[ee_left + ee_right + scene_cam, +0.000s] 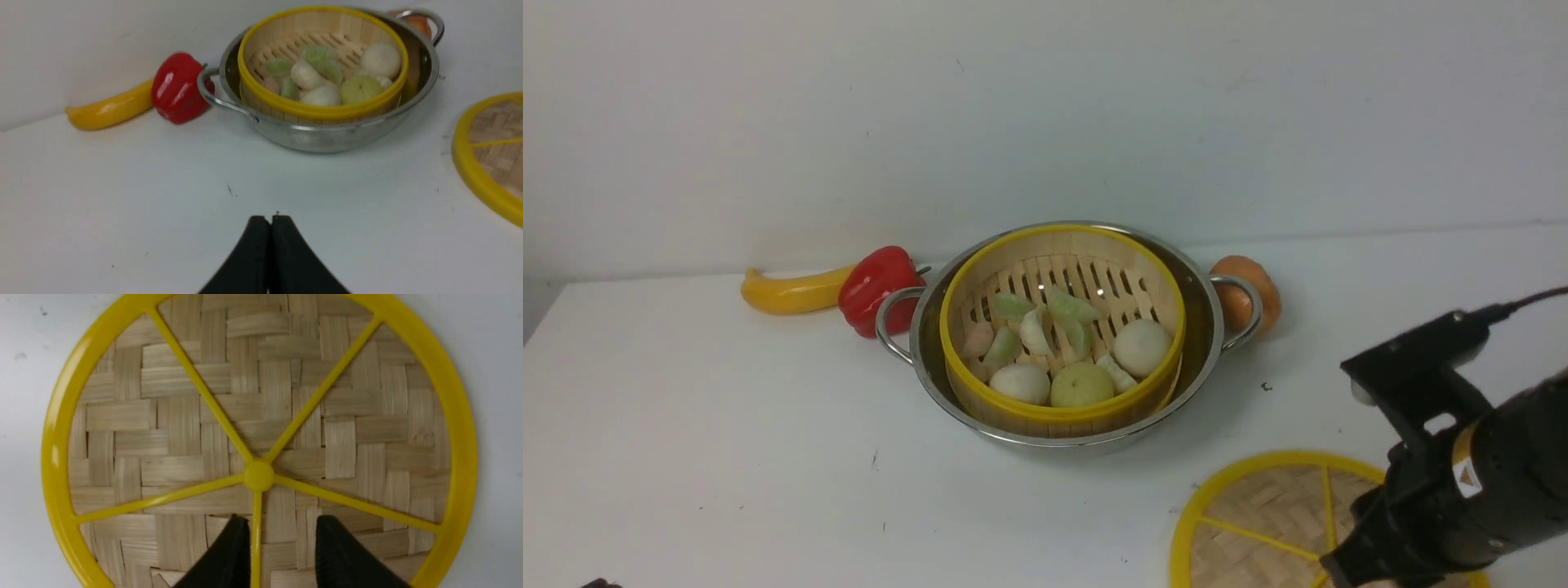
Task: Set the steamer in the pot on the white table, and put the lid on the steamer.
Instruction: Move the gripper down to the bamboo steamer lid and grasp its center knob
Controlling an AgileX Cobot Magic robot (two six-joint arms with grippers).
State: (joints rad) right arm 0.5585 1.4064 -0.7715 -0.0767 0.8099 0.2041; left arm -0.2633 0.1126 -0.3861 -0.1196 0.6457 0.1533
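The steamer [1086,247], a bamboo basket with yellow rims and toy dumplings and buns in it, sits inside the shiny pot [1207,322] at the back middle of the white table [727,425]. The woven lid [1258,510] lies flat on the table at the front right, apart from the pot. Directly above the lid [184,428] my right gripper [280,522] is open, its fingertips either side of a yellow spoke, close to the centre knob [258,476]. My left gripper [269,218] is shut and empty over bare table, in front of the pot [327,136].
A red pepper [874,286] and a long yellow vegetable [788,292] lie by the pot's left handle, near the back wall. An orange-brown round thing [1254,282] sits behind the right handle. My right arm [1445,482] covers part of the lid.
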